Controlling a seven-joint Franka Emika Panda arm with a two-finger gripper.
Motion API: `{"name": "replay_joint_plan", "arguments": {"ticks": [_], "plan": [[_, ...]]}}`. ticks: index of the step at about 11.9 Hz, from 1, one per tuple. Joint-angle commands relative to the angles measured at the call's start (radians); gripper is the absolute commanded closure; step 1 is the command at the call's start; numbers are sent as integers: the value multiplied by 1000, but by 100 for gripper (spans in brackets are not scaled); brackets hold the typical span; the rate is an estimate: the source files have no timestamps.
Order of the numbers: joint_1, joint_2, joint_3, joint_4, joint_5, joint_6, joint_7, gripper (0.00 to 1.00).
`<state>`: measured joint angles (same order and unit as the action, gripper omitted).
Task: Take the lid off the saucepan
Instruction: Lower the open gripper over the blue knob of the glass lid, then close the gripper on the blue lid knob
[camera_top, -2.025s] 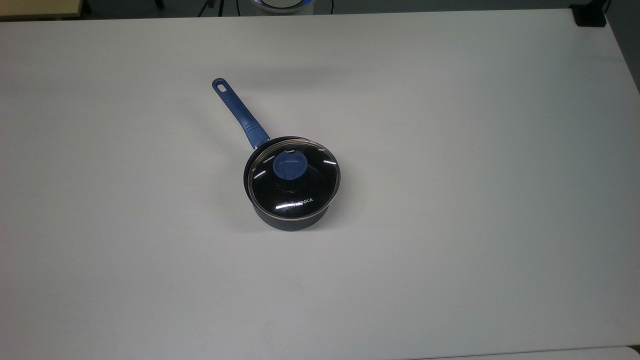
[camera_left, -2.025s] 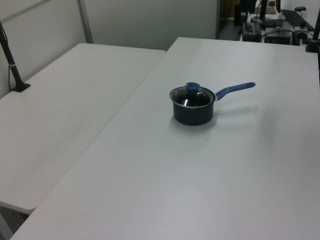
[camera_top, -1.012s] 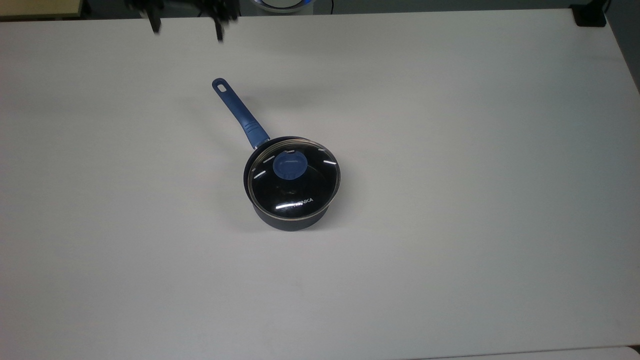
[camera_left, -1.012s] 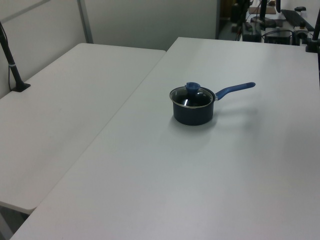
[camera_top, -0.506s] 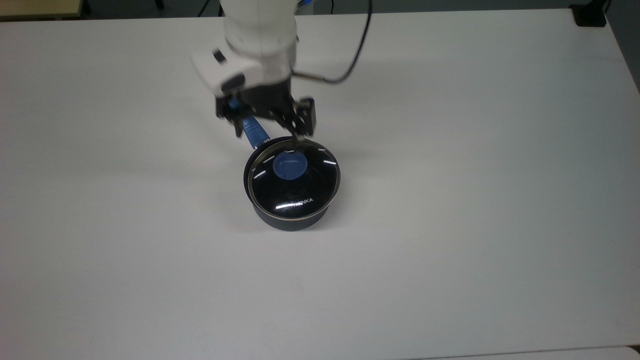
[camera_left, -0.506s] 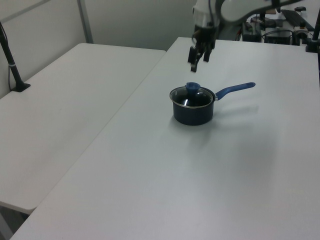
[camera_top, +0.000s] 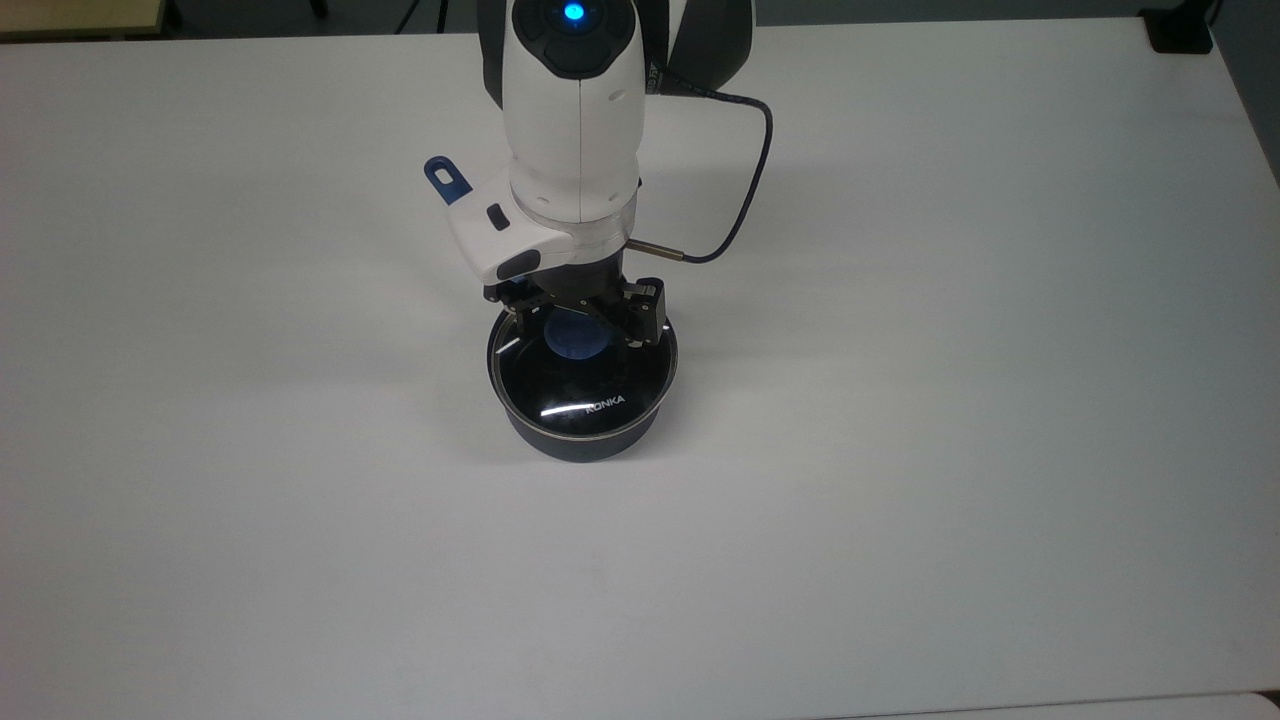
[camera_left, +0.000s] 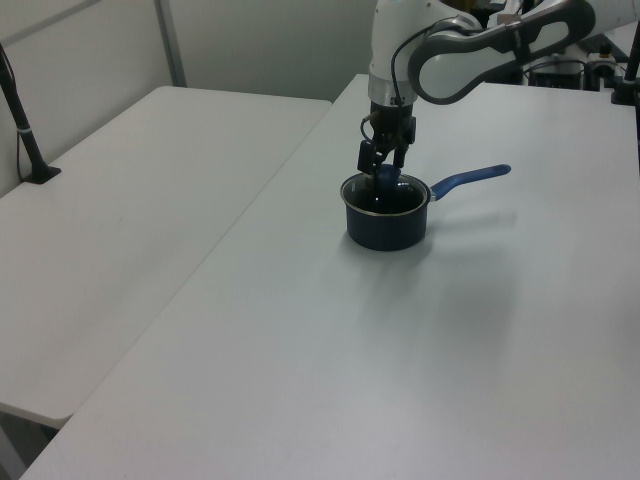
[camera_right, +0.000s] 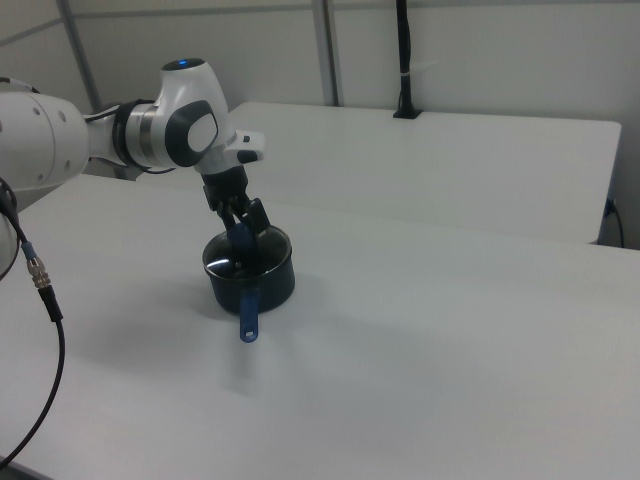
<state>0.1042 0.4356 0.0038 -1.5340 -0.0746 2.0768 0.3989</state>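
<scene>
Right now the gripper (camera_top: 580, 325) hangs over the lid (camera_top: 590, 385), its fingers spread wide either side of the blue knob (camera_top: 578, 340), gripping nothing. That lid sits on the saucepan (camera_left: 385, 215), out in the middle of the white table (camera_top: 900, 400).

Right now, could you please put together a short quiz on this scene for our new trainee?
1. True or false: the lid sits on the saucepan.
2. Multiple choice: in the top view, the gripper is placed at A) the saucepan's handle end, B) the blue knob, C) bare table.
3. Fill in: in the top view, the handle points toward the upper ____.

Key: 1 true; 2 B; 3 left.
</scene>
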Motion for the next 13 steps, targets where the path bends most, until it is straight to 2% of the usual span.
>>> {"name": "replay_joint_plan", "arguments": {"ticks": [1, 4, 5, 6, 7, 8, 9, 10, 13], "plan": [[9, -2, 8, -1, 7, 16, 47, 0], [11, 12, 15, -3, 4, 42, 96, 0], [11, 24, 15, -2, 3, 51, 106, 5], [9, 26, 15, -3, 1, 60, 107, 13], [8, 25, 15, -2, 1, 63, 106, 26], [6, 23, 15, 0, 1, 63, 109, 30], [6, 22, 15, 0, -1, 63, 107, 40], [6, 14, 15, 0, -1, 60, 106, 44], [-7, -38, 15, -1, -7, 16, 97, 44]]}}
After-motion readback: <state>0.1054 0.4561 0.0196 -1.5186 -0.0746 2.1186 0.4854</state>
